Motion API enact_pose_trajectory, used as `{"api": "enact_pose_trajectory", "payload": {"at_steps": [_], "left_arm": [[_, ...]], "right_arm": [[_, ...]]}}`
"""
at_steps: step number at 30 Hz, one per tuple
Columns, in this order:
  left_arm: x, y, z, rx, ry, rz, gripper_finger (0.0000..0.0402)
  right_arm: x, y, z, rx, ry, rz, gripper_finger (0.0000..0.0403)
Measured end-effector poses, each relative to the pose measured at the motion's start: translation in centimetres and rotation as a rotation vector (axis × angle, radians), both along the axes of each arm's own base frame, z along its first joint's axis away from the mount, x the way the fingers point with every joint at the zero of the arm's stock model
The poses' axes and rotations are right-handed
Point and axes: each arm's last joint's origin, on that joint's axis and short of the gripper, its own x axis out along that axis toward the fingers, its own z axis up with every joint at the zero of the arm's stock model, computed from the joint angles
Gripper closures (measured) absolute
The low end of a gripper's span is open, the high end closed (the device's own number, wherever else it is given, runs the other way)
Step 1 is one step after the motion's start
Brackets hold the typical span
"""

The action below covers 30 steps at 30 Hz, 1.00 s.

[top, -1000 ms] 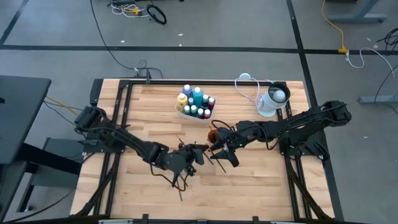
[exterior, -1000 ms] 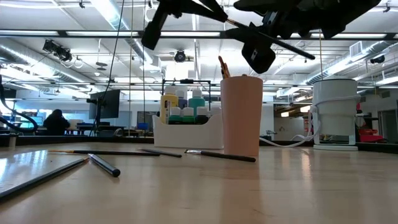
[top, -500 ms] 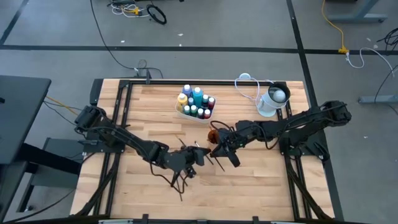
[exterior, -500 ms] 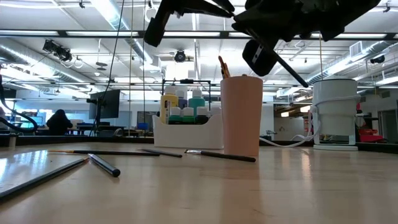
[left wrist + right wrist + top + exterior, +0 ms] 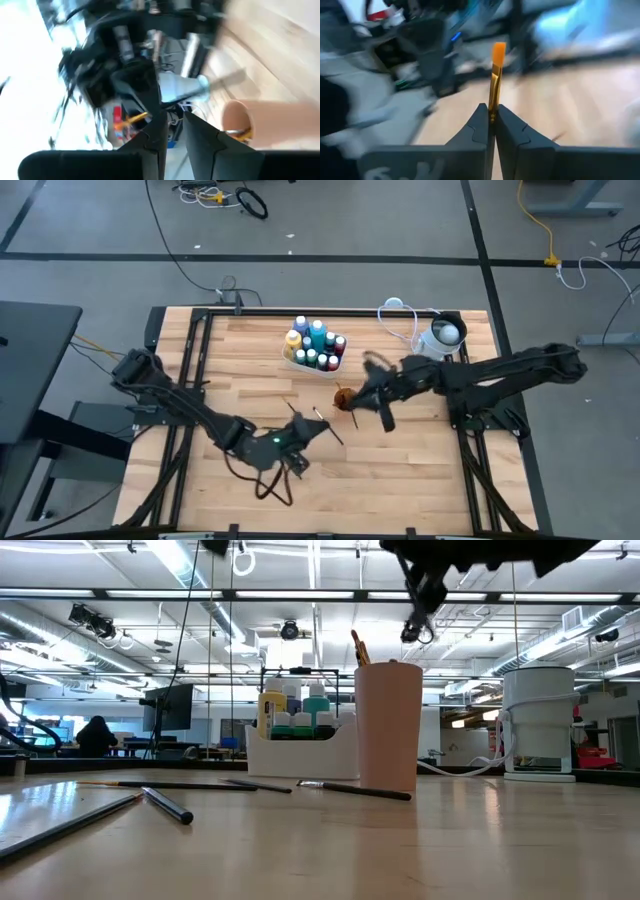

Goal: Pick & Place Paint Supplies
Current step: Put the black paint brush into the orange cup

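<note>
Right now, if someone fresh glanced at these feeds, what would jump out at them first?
Probably the right gripper, shut on a brush whose orange bristle tip stands straight out between its fingers, hovering beside the tan cup at mid-table. Next, the white caddy packed with paint bottles toward the table's far edge. Then the loose brushes lying flat on the wood in the low view.

White round container (image 5: 443,340) with cable at the wooden table's (image 5: 420,460) far right corner.
</note>
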Motion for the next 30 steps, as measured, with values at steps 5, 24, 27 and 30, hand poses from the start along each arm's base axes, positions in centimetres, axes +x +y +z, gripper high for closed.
{"api": "enact_pose_trajectory", "payload": {"at_steps": [5,24,27,30], "left_arm": [[-2.7,1.5,3.3,-0.261,-0.109,0.042,0.0331],[-6.0,8.2,4.0,-0.906,0.084,-0.077,0.0331],[-5.6,8.4,1.4,-0.932,0.08,-0.15,0.0331],[-5.6,9.1,-1.3,-0.949,0.043,-0.163,0.0331]], "right_arm": [[-1.9,-0.9,2.7,-0.25,-0.146,-0.233,0.0391],[0.9,-1.1,-5.4,-0.269,-0.011,-0.332,0.0383],[0.9,-1.1,-5.8,-0.274,0.016,-0.329,0.0356],[0.9,-1.1,-5.8,-0.291,0.017,-0.325,0.033]]}}
